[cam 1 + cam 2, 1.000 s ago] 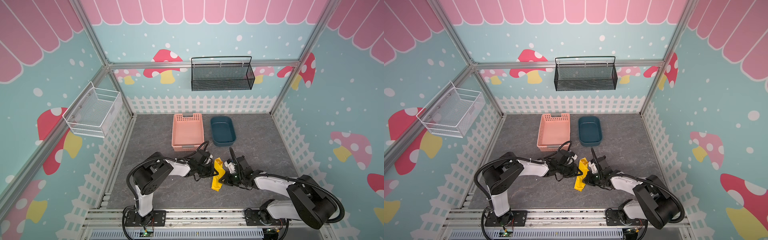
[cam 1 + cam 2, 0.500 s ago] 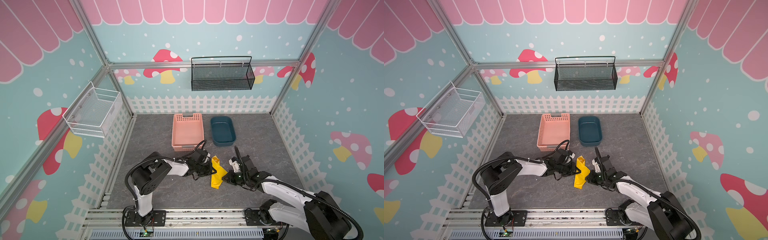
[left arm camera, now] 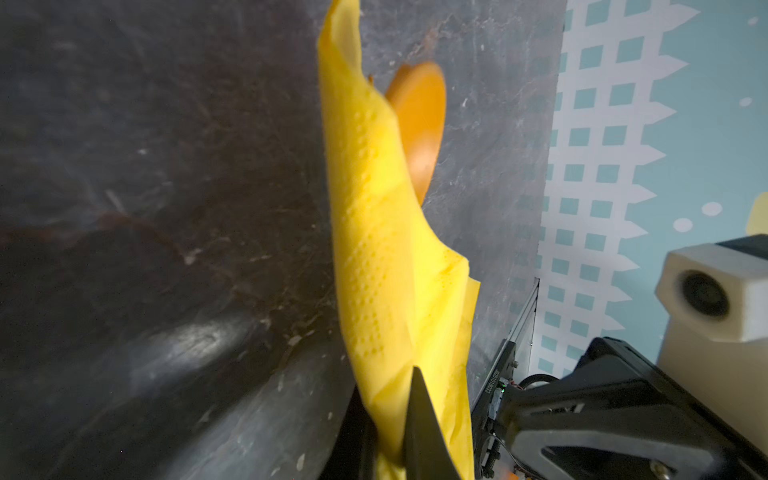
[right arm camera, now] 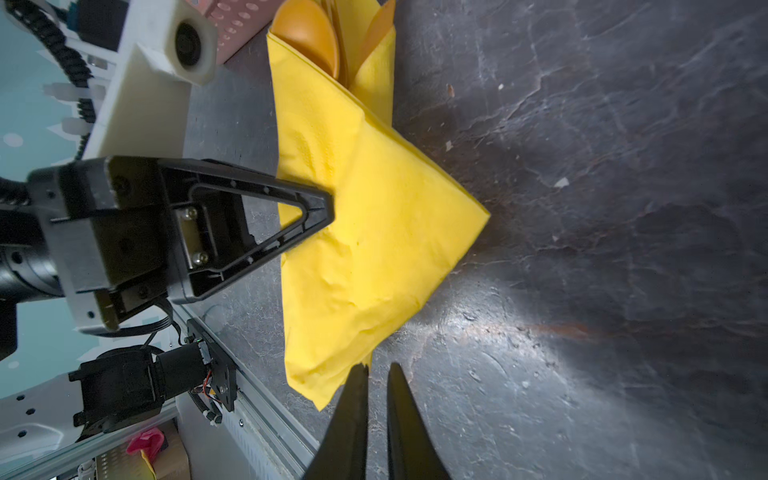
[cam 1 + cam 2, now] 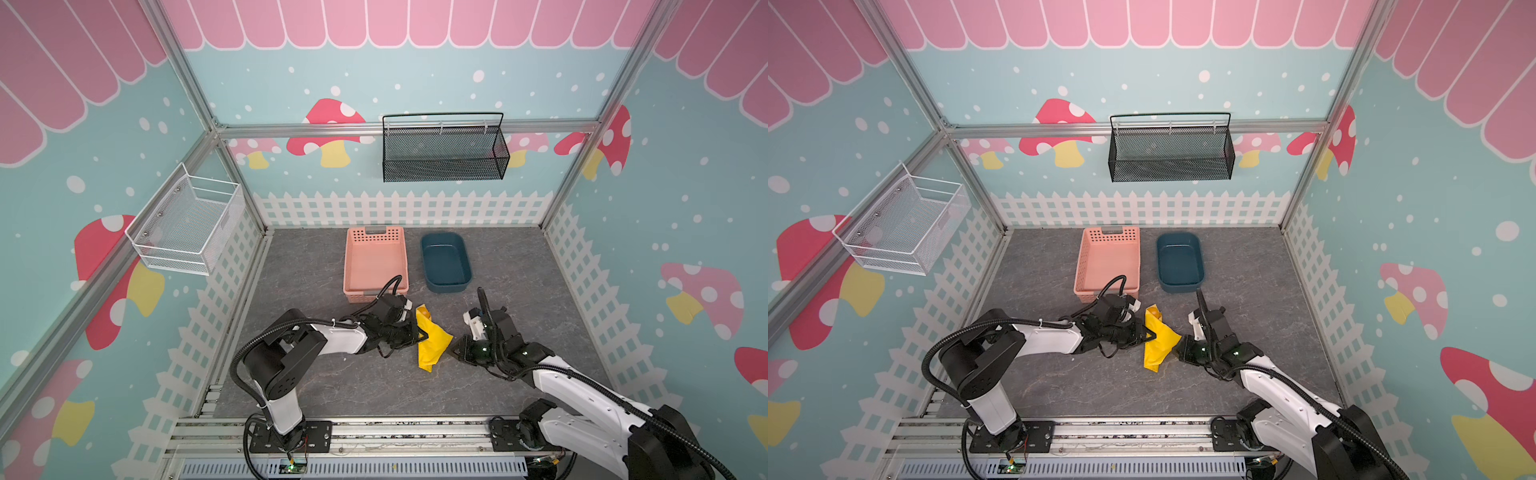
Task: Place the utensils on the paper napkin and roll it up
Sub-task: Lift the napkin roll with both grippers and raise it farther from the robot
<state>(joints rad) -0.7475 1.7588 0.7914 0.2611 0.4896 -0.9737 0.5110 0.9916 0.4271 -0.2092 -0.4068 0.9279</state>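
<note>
The yellow paper napkin (image 5: 433,341) (image 5: 1159,344) hangs folded over the utensils just above the middle of the grey floor. An orange spoon bowl (image 4: 307,29) (image 3: 419,124) and the tip of another orange piece (image 4: 380,25) stick out of its far end; the remainder of the utensils is hidden inside. My left gripper (image 3: 386,424) (image 5: 420,337) is shut on the napkin's left side. My right gripper (image 4: 377,368) (image 5: 451,353) sits low at the napkin's right corner, its jaws a narrow gap apart and empty, its fingertips (image 4: 358,374) just clear of the paper's edge.
A pink basket (image 5: 376,233) and a dark blue tub (image 5: 428,249) stand just behind the napkin. A black mesh basket (image 5: 444,166) hangs on the back wall and a white wire basket (image 5: 187,226) on the left wall. The aluminium rail (image 5: 395,432) runs along the front.
The right gripper's jaws have parted slightly and no longer pinch the napkin, whose right corner now sticks out free. The left gripper keeps its hold.
</note>
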